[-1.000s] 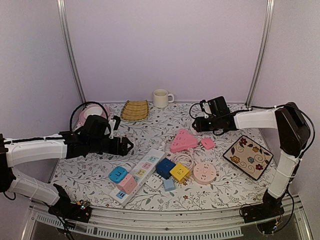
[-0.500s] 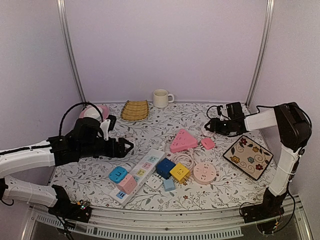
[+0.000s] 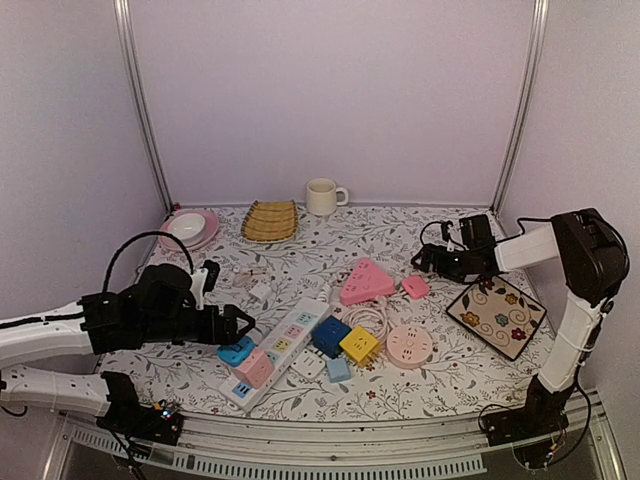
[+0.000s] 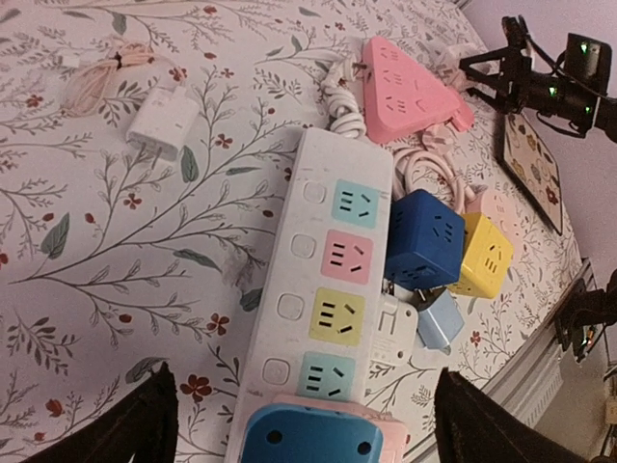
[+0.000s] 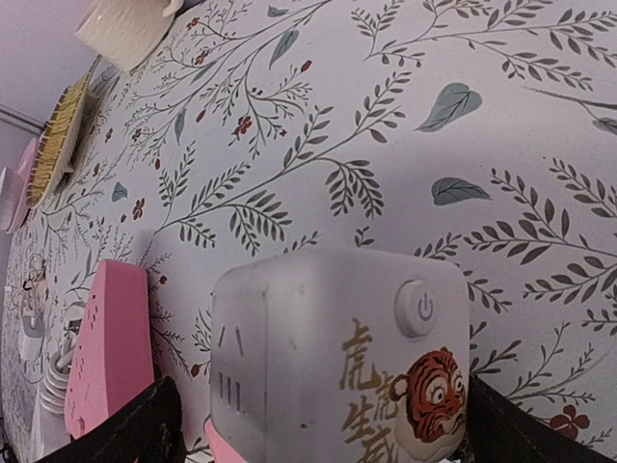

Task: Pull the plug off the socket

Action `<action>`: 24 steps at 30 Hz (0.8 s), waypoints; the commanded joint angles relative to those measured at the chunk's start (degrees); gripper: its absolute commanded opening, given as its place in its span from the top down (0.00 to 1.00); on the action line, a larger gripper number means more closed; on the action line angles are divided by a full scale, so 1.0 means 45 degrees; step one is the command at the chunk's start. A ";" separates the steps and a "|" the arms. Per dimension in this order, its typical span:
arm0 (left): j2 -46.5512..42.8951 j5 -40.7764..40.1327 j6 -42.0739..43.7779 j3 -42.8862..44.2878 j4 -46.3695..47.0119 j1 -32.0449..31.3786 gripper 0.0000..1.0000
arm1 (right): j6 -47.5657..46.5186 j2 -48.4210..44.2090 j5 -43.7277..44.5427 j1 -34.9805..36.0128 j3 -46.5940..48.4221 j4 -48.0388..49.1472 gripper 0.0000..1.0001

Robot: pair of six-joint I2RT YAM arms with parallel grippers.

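Since the left arm has drawn back toward its base, the left gripper (image 3: pixel 240 323) now hovers above the near end of the white power strip (image 4: pixel 289 241). Its jaws are spread wide and empty, with the light-blue plug (image 4: pixel 318 439) seated on that strip lying below the fingers but untouched. That plug is not yet pulled, and it looks like the next one in line.

Farther off, the right gripper (image 3: pixel 428 262) has come down just to the right of the pink triangular socket (image 3: pixel 367 281). Its jaws, narrower a moment ago, now stand wide on either side of a white cube plug (image 5: pixel 337 357) printed with a tiger. The cube seems set down near a small pink plug (image 3: pixel 415 287) and let go, so that pull appears done.
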 commanded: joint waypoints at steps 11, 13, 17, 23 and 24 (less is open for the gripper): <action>-0.2598 0.0125 -0.3014 -0.2334 -0.1213 -0.0356 0.08 | -0.0369 -0.3216 0.1622 0.0013 -0.1302 -0.0617 0.01; -0.2740 0.0271 -0.3135 -0.2503 -0.1024 -0.0374 0.08 | -0.0361 -0.3648 0.1840 0.0212 -0.1428 -0.0802 0.01; -0.3023 0.0602 -0.3382 -0.2744 -0.0681 -0.0396 0.08 | -0.0417 -0.4517 0.2210 0.1087 -0.1551 -0.1164 0.01; -0.2969 0.0854 -0.3538 -0.2965 -0.0382 -0.0435 0.07 | -0.0192 -0.5848 0.2828 0.3684 -0.1669 -0.1406 0.01; -0.2910 0.0890 -0.3543 -0.2995 -0.0309 -0.0453 0.08 | -0.0132 -0.5930 0.2942 0.4209 -0.1626 -0.1457 0.01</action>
